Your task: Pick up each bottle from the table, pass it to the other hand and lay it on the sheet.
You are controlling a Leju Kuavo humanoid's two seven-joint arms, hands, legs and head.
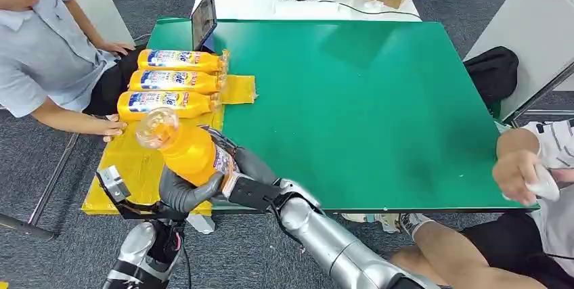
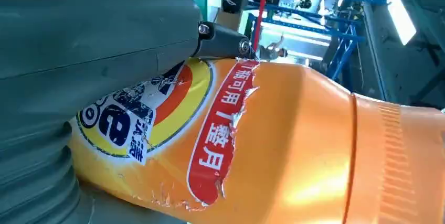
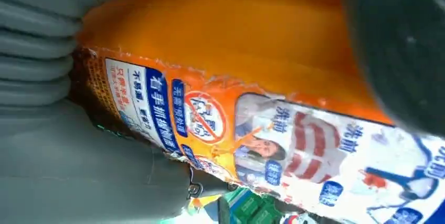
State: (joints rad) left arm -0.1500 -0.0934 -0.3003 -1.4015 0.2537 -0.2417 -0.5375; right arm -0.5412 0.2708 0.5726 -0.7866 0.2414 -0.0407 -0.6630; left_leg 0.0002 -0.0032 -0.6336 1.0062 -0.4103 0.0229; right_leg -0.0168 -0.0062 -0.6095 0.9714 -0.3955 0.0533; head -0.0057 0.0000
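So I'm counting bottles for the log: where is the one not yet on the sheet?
In the head view the fourth bottle is held between the left hand and right hand, above the yellow sheet, just in front of the three laid bottles.

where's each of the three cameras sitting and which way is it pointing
Head view: high on the body, looking forward and down at the green table; both silver arms enter from below, left hand around the orange bottle.
Left wrist view: behind the left hand, close on the bottle.
Right wrist view: behind the right hand, on the bottle's label.
All three views share the bottle.
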